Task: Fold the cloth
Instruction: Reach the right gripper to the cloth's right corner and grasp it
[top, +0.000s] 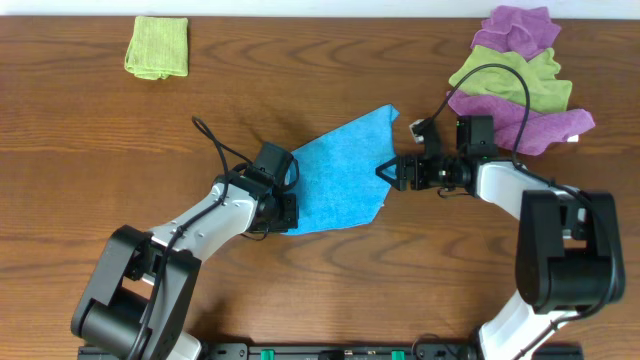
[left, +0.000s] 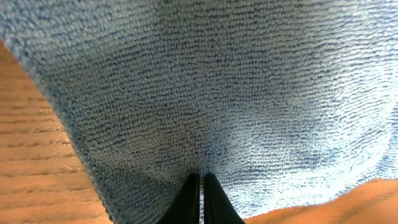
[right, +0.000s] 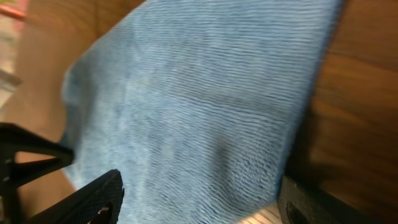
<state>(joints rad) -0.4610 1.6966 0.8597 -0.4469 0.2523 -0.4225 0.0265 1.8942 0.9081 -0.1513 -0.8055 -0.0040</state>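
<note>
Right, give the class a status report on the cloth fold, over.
Left hand shut on the cloth. Right hand open at its edge. Purple-green pile sits apart.

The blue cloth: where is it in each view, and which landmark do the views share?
Overhead: the blue cloth lies at the centre of the table.
Left wrist: it fills most of the picture, above the left claw.
Right wrist: it covers the middle, slanting.
Shared landmark: the brown wooden table, beside the cloth in all three.

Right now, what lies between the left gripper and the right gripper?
Only the cloth, spanning from left gripper to right gripper; the overhead view shows it.
</note>
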